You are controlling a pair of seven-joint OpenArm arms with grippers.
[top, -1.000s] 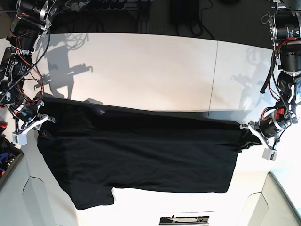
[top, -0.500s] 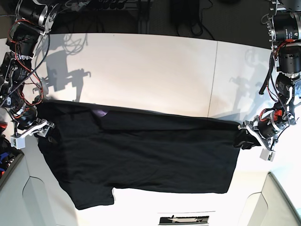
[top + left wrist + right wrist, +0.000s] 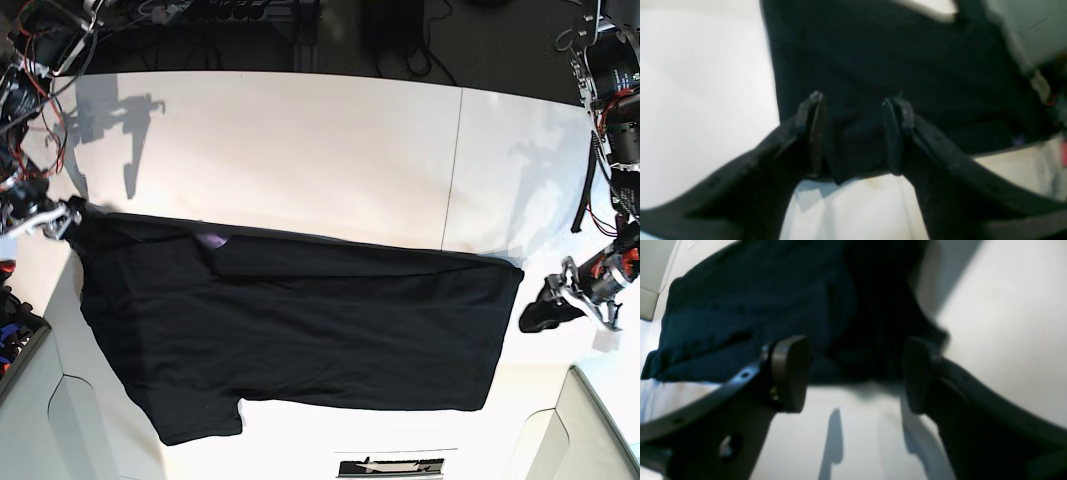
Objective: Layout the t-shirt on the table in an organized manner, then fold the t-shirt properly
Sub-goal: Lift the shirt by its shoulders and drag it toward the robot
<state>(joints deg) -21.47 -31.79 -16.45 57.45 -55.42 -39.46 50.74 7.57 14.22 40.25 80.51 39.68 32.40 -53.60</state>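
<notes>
The black t-shirt (image 3: 300, 320) lies spread flat across the white table (image 3: 300, 140), long side running left to right, with its purple neck label (image 3: 210, 240) near the upper left. My left gripper (image 3: 585, 295) hovers open just off the shirt's right edge. In the left wrist view its fingers (image 3: 811, 130) stand apart, with the t-shirt (image 3: 890, 60) beyond them and nothing gripped. My right gripper (image 3: 48, 215) is open at the shirt's upper-left corner. Its pads (image 3: 790, 373) stand wide, and the t-shirt (image 3: 756, 306) lies just ahead on the table (image 3: 1007, 323).
A thin dark seam (image 3: 455, 170) crosses the table right of centre. Cables and dark equipment (image 3: 250, 20) line the far edge. Grey panels (image 3: 40, 410) stand at both near corners, and coloured parts (image 3: 8, 335) sit at the left edge.
Both grippers have opened and let go of the t-shirt, then drawn back outward. The shirt's held corners have dropped flat onto the table.
</notes>
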